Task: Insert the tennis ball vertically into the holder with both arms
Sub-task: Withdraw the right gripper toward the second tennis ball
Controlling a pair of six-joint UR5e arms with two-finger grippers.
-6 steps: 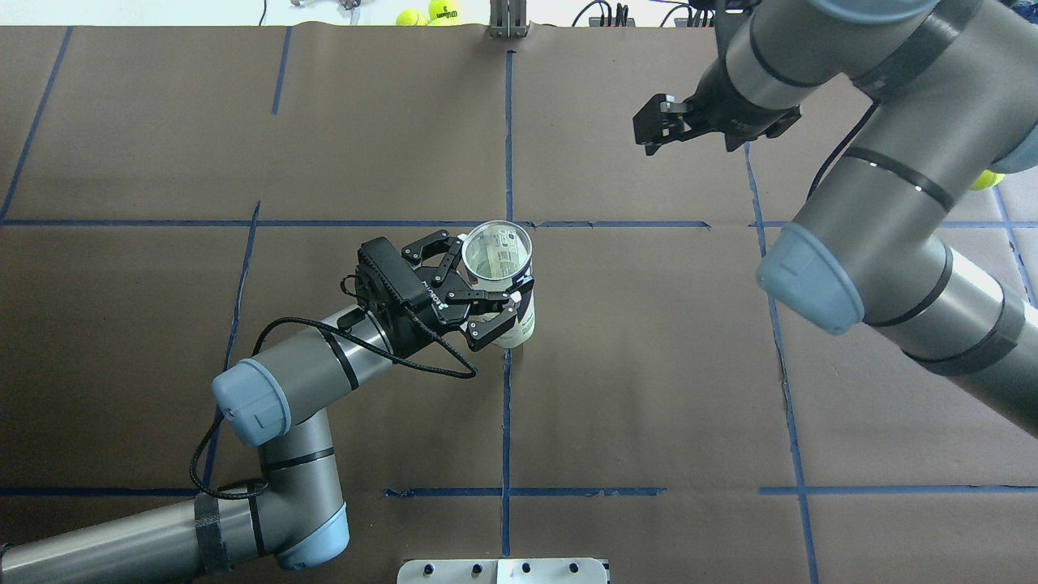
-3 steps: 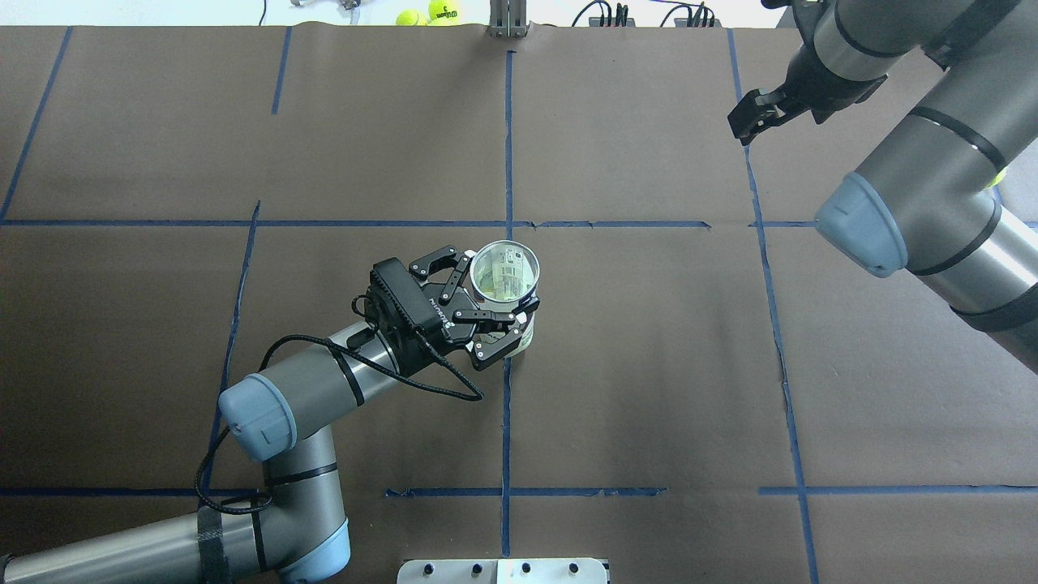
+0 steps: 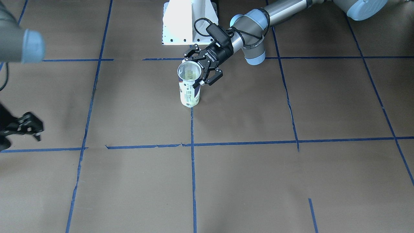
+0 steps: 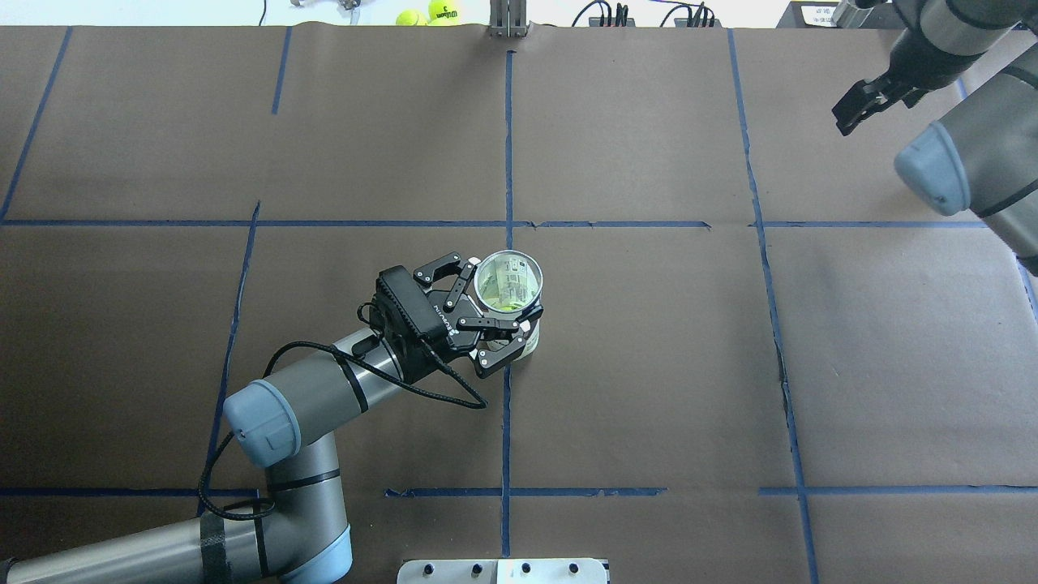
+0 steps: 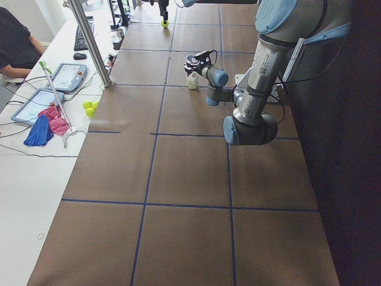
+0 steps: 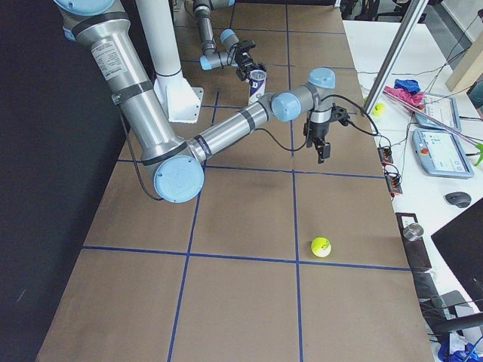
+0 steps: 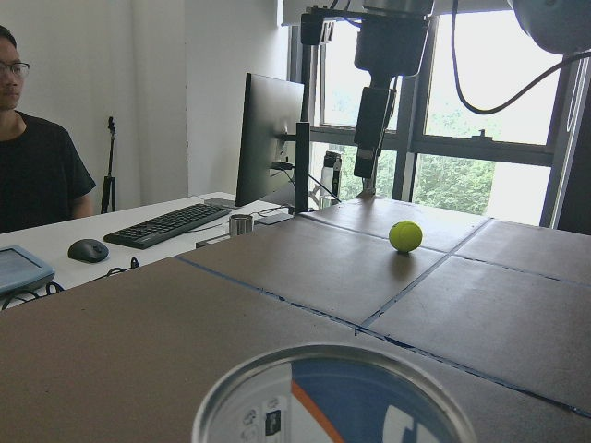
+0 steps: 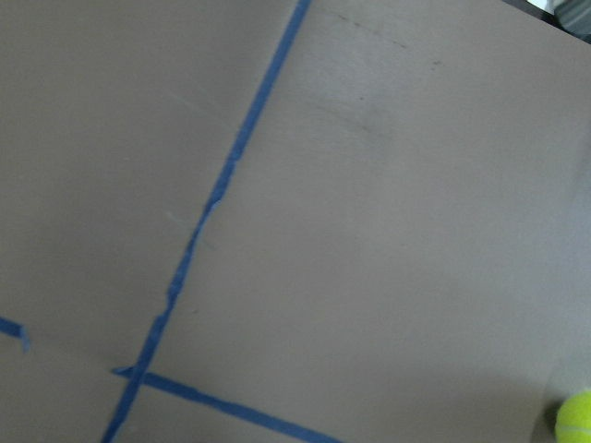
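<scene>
**A:** What does the front camera give you?
**B:** Your left gripper (image 3: 194, 70) clasps the holder (image 3: 190, 95), which stands upright on the table (image 3: 258, 178).
**A:** And overhead?
**B:** You'll see your right gripper (image 4: 850, 118) far off to the side. Its jaws stand open.
**A:** Right side?
**B:** Your tennis ball (image 6: 321, 246) lies on the table, well apart from the holder.
</scene>
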